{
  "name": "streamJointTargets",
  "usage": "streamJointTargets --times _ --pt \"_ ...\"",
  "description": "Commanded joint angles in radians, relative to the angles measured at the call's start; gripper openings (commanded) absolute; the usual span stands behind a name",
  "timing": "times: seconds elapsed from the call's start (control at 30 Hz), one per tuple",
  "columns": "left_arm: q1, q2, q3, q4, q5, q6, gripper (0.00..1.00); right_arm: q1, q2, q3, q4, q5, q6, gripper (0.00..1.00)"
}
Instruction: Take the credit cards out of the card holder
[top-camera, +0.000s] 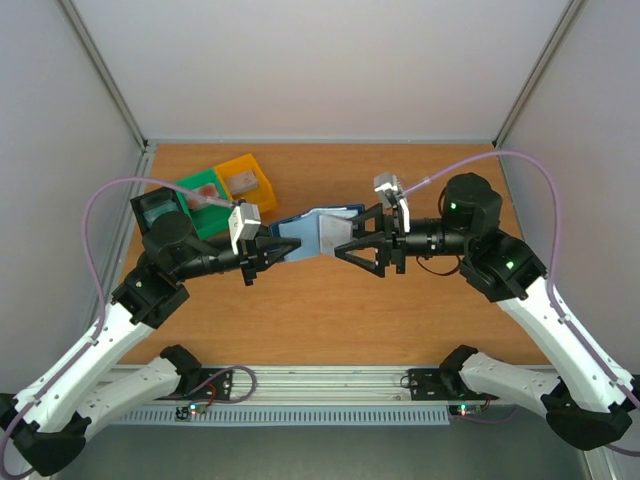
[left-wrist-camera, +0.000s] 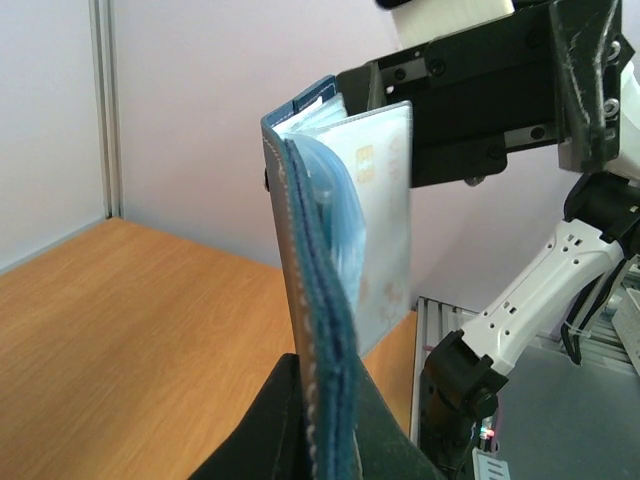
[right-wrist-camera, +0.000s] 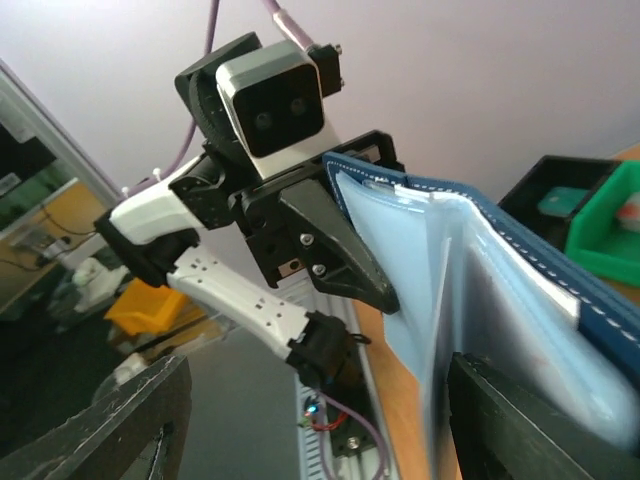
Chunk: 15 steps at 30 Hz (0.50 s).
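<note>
Card holder (top-camera: 315, 232) aloft between two horizontal arms (top-camera: 200, 262) (top-camera: 445, 238); left jaws clamped, right jaws wide.

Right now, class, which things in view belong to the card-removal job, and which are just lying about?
Job: card holder, pale card in its pocket, left hand gripping the holder, open right hand.
Lying about: green bin, yellow bin, black bin.

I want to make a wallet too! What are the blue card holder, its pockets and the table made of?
Card holder: probably matte dark-blue leather or imitation, with pale stitching along the edge. Inner pockets: thin, shiny clear plastic; a card shows through. Table: smooth wood or wood-look board, showing grain streaks.
</note>
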Motion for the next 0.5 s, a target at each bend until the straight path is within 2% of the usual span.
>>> streamJointTargets --times 0.0,0.17,0.3,0.4,0.47 --pt "-0.003 -0.013 -0.003 0.069 -0.006 0.008 0.0 -0.002 0.024 -0.034 0.111 -0.127 0.065 0.7" --pt "-0.003 -0.01 -0.012 0.073 -0.036 0.005 0.0 0.009 0.042 -0.08 0.262 -0.174 0.162 0.69" --pt "-0.003 0.0 -0.023 0.1 -0.054 -0.018 0.0 0.077 0.074 -0.099 0.394 -0.172 0.218 0.68" --pt "-0.002 0.0 -0.032 0.124 -0.037 -0.044 0.0 0.147 0.104 -0.063 0.354 -0.111 0.132 0.68" --pt "-0.003 -0.002 -0.04 0.154 -0.038 -0.06 0.0 0.207 0.124 0.002 0.218 0.038 0.034 0.68"
